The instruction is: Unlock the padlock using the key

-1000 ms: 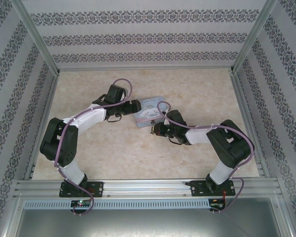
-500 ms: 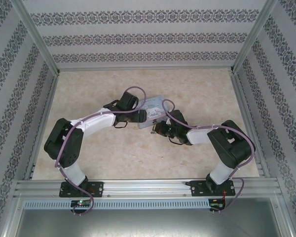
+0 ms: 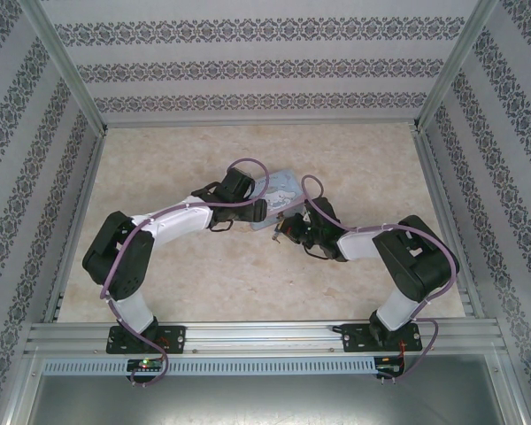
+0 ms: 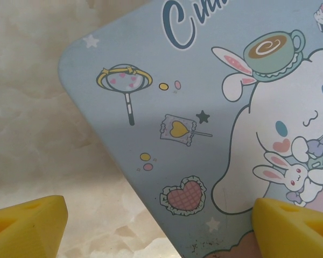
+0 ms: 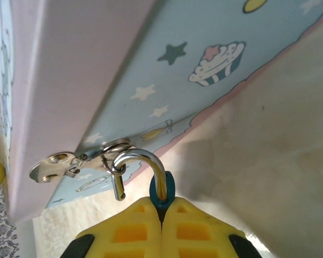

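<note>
Two grippers, one tin. Your right gripper (image 5: 161, 210) has its yellow pads pressed together on the padlock (image 5: 162, 189), pinching the teal body just under the shackle (image 5: 142, 157). The lock hangs at the tin's (image 5: 204, 80) side wall, w/ the shackle hooked thru the hasp (image 5: 59, 164) ring. One shackle leg looks free of the body, so it's prob. sprung, but that's my read. Can't tell whether the key sits in it.

Left gripper (image 4: 161, 228) hovers over the lid corner, fingers (image 4: 27, 228) spread wide, gripping nothing.

Risks: pull or twist the lock now and the hooked shackle drags the light tin, since nothing braces it. The tiny body could also roll out of the pads.

The table (image 4: 32, 107) is pale, marble-look and prob. slick, so expect sliding. Patterned walls (image 3: 265, 71) and alu rails (image 3: 62, 53) box the cell in.
</note>
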